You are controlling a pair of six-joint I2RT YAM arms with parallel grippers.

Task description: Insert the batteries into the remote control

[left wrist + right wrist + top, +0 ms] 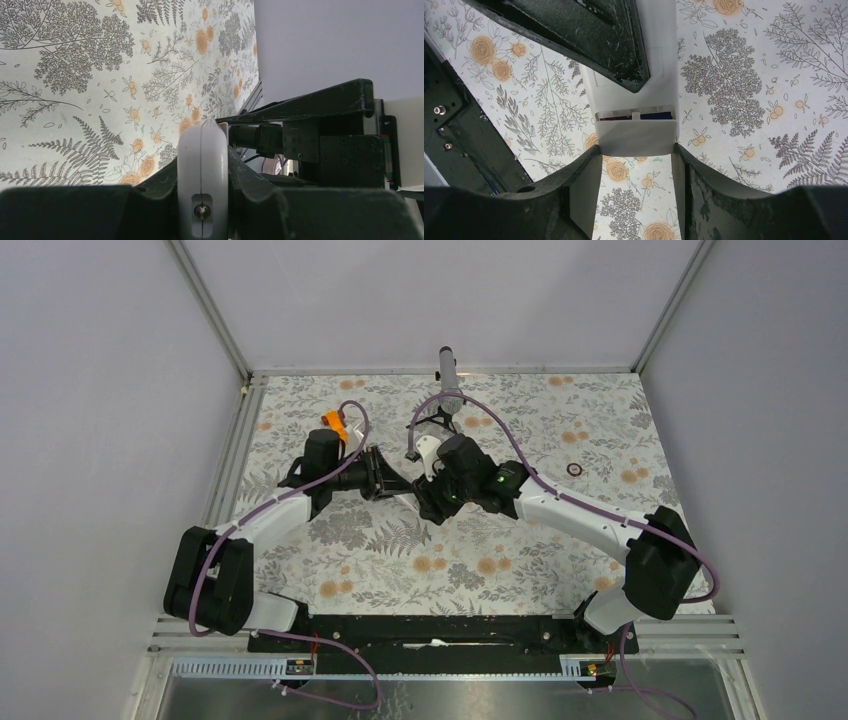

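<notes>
My left gripper (202,172) is shut on the white remote control (202,145), which I see edge-on in the left wrist view and held above the table. From the right wrist the remote control (659,50) shows its back, with the battery bay partly uncovered. A dark blue battery (656,115) lies in the bay beside a darker reddish one (614,118). A flat white cover (636,135) sits over the bay's near end. My right gripper (636,152) has its fingertips (596,155) against the cover's two sides. From above, both grippers meet at mid-table (410,492).
An orange piece (335,423) is fixed to the left arm's wrist. A grey cylinder (448,370) stands at the far edge. A small dark ring (574,469) lies on the flowered cloth to the right. Metal rails (228,470) border the left side.
</notes>
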